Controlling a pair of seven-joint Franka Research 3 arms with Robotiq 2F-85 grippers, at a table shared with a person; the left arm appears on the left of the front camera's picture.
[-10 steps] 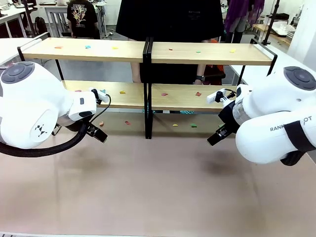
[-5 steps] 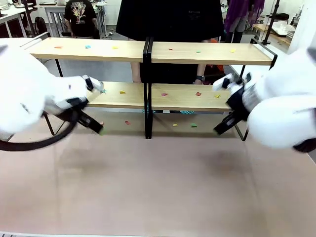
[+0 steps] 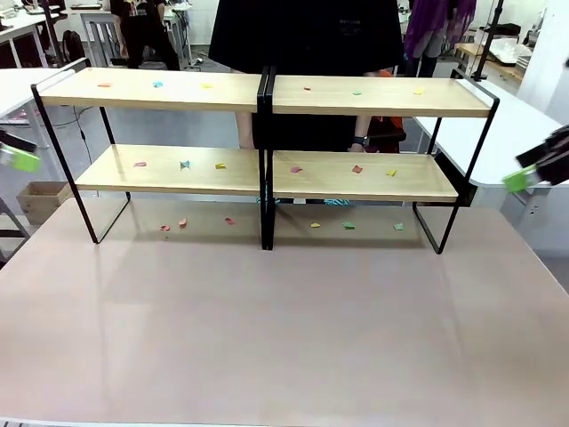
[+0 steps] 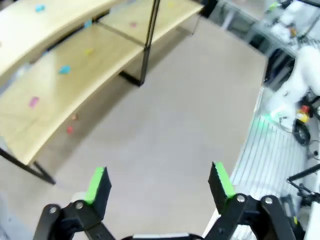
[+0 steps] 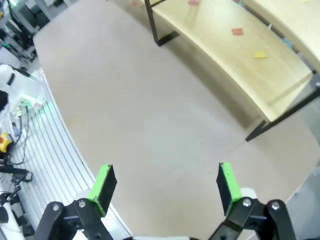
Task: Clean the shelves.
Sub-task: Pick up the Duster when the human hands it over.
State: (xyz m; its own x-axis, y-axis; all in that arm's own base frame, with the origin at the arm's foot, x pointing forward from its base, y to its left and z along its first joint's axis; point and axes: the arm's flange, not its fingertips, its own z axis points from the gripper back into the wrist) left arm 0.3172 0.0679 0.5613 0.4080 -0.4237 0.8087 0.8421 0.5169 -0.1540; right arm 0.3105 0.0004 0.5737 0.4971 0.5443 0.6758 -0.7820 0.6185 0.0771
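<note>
Wrist views show us both claws spread wide and empty: our left gripper (image 4: 159,182) hangs off the left end of the two light-wood, black-framed two-tier shelves (image 3: 240,89), our right gripper (image 5: 164,182) off their right end, each well apart from them. In front of the shelves lies the large beige tabletop (image 3: 284,338). Small coloured paper scraps (image 3: 184,165) dot every shelf board and the tabletop beneath. Behind the shelves stands a person in black (image 3: 302,36). We judge a hasty sweep could scatter scraps over the shelves' far edge, or a finger could snag the thin frame and shove the shelves.
</note>
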